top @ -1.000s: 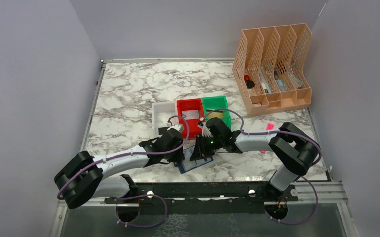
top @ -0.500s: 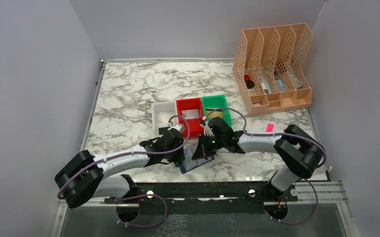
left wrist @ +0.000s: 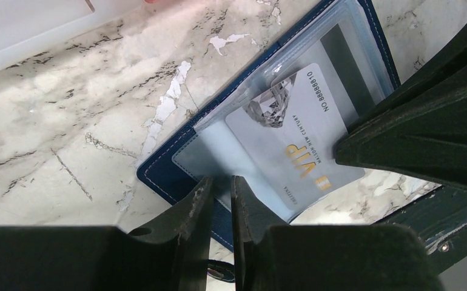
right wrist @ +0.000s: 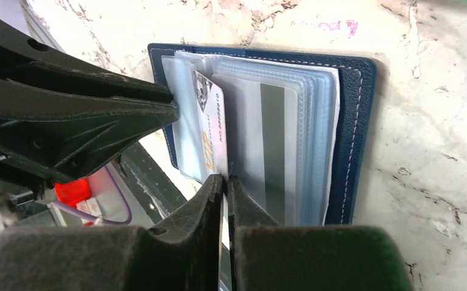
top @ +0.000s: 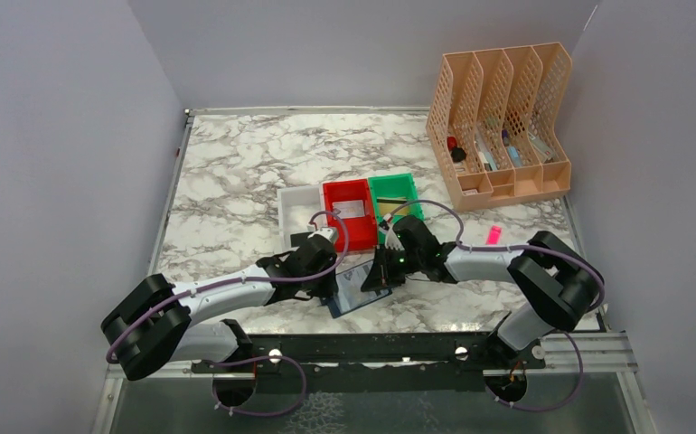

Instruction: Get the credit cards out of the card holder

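The navy card holder [top: 352, 297] lies open on the marble near the front edge, its clear sleeves fanned out [right wrist: 307, 121]. My left gripper [left wrist: 222, 185] is shut on the near edge of the card holder [left wrist: 164, 176], pinching a sleeve and pinning it down. A silvery-grey credit card [left wrist: 292, 139] with gold VIP lettering sticks partly out of a sleeve. My right gripper [right wrist: 225, 180] is shut on that card's [right wrist: 213, 133] edge. Another card with a grey stripe [right wrist: 272, 145] sits inside a further sleeve. Both grippers meet over the holder in the top view.
White [top: 296, 210], red [top: 346, 208] and green [top: 395, 194] bins stand just behind the card holder. A peach file organiser [top: 498, 117] is at the back right. A small pink stick [top: 492, 236] lies just behind my right arm. The metal front rail [top: 399, 348] runs close by.
My right gripper closed on the silvery-grey card and shifted a little to the right with it. The left gripper stayed clamped on the card holder.
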Controlling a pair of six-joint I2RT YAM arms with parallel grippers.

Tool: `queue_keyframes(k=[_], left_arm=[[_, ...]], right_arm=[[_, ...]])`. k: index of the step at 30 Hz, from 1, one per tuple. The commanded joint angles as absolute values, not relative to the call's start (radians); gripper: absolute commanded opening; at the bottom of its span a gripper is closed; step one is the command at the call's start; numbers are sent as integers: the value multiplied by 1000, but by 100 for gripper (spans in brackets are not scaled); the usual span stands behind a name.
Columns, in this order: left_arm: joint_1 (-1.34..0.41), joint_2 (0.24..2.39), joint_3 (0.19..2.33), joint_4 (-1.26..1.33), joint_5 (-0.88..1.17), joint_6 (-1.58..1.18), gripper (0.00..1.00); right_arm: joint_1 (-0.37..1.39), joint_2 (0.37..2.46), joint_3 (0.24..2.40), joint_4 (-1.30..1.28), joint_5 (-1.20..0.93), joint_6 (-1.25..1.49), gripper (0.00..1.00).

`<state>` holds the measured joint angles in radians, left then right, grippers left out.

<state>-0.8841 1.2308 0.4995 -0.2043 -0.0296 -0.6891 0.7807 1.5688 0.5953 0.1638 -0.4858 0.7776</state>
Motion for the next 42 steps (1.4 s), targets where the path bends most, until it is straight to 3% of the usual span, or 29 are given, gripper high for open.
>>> queue_keyframes(k=[1, 8, 42], left_arm=[[-886, 1255, 487, -279, -49, -649, 21], [-886, 1263, 498, -268, -38, -644, 21], [-888, 1282, 502, -232, -18, -628, 16]], right_arm=[[773, 1572, 578, 226, -543, 787, 13], [773, 1614, 587, 304, -600, 807, 24], [781, 1661, 635, 328, -608, 789, 24]])
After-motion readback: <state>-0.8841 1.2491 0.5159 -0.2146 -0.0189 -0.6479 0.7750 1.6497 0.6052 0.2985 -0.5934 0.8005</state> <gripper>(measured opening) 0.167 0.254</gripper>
